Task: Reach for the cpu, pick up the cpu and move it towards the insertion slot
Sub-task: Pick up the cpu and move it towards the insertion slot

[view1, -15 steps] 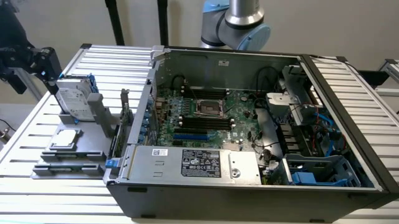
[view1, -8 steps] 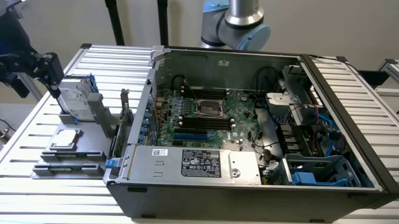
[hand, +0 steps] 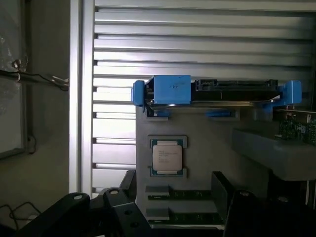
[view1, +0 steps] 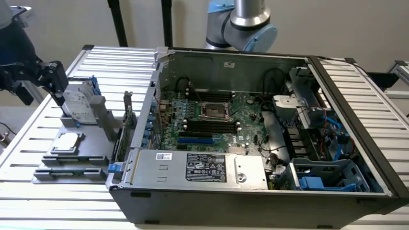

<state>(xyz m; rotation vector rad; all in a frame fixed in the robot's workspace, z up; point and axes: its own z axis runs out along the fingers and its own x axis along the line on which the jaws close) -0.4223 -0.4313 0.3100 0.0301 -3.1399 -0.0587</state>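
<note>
The cpu [view1: 67,142] lies flat in a recess of a grey fixture [view1: 96,125] on the slatted table, at the exterior view's left, outside the computer case. Its silver top also faces the wrist camera as the cpu [hand: 167,157]. My gripper [view1: 54,81] hangs high above the far end of the fixture, well apart from the chip. In the wrist view my gripper [hand: 173,217] is open, its dark fingers [hand: 98,212] spread with nothing between them. The insertion slot [view1: 216,111] sits in the middle of the motherboard inside the open case.
An upright silver hard drive with blue clips [view1: 80,103] [hand: 212,91] stands on the fixture beyond the chip. Memory sticks [hand: 187,196] lie beside the chip. The case walls [view1: 143,120] rise between fixture and motherboard. A power supply [view1: 198,167] fills the case front.
</note>
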